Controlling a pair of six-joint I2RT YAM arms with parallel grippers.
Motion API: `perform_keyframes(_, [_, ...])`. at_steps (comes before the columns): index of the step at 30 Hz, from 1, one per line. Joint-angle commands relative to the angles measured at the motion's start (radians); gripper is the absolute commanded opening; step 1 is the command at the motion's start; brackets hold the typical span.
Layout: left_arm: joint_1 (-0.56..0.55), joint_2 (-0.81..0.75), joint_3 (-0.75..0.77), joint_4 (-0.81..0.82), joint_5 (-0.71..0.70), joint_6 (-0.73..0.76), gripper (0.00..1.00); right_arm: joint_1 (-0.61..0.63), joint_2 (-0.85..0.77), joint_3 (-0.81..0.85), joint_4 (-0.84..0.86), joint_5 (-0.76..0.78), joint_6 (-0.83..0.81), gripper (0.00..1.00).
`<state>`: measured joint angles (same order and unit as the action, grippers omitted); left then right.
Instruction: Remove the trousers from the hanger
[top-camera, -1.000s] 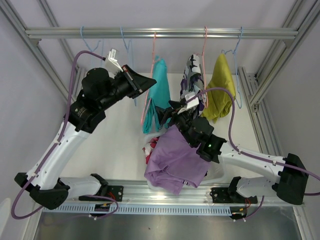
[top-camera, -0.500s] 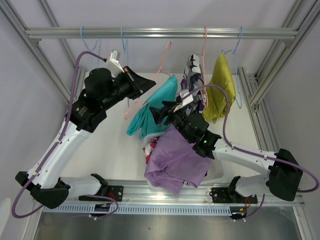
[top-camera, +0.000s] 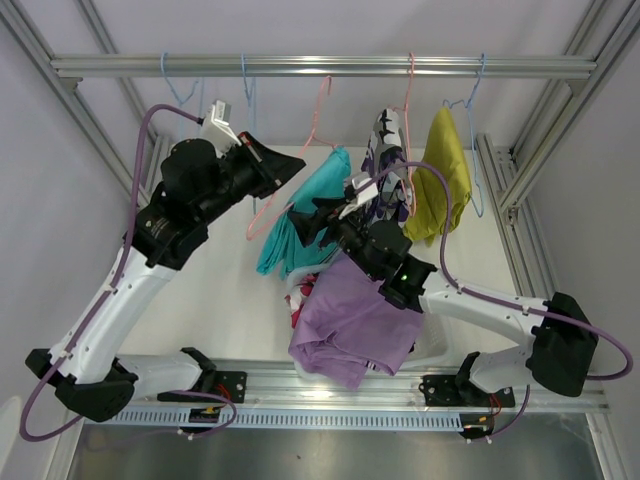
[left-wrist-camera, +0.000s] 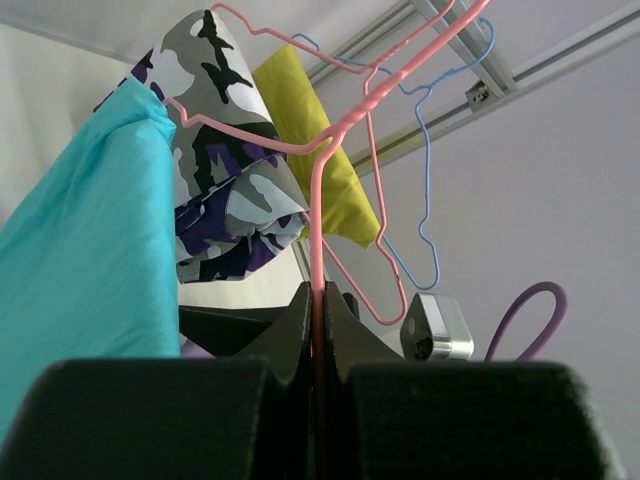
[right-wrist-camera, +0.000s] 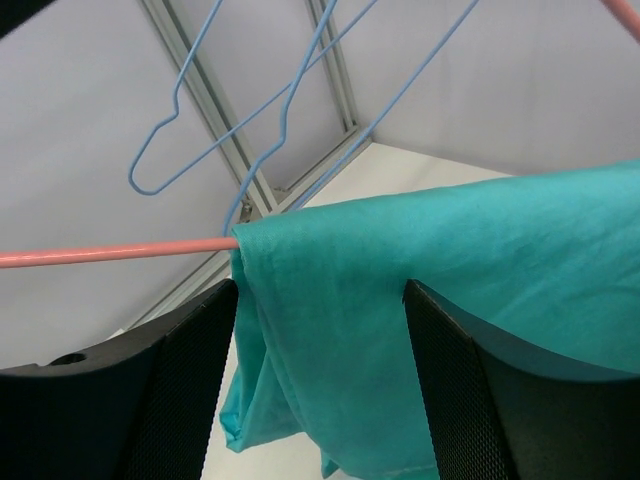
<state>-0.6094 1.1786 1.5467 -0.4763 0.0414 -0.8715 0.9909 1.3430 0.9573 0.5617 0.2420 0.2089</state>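
- Hanging folded over a tilted pink hanger, the teal pair is plain, smooth cloth, bunched toward one end of the bar.
- Left jaws are pressed together on that hanger's wire. Right jaws stand spread, with one finger on each side of the teal fold.
- Trousers, five:
  - The purple camo pair hangs on a second pink hanger.
  - The mustard pair hangs on a blue hanger.
  - The lilac pair lies crumpled in the white basket.
  - The pink camo pair is mostly hidden beneath the lilac pair.
- Hangers, five: two pink and three blue, and three of them carry trousers.
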Motion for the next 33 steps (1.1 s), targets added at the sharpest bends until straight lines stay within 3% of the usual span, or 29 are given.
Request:
perform_keyframes(1, [-0.013, -0.056, 0.043, 0.145, -0.031, 0.020, 0.01, 0.014, 0.041, 0.060, 0.000, 0.011, -0.009, 0.73])
perform_keyframes(10, [-0.026, -0.068, 0.049, 0.148, -0.037, 0.037, 0.00, 0.022, 0.093, 0.092, -0.043, 0.172, -0.068, 0.73])
perform_keyframes(33, [-0.032, -0.092, 0.058, 0.151, -0.074, 0.075, 0.01, -0.043, 0.102, 0.040, -0.102, 0.201, -0.056, 0.73])
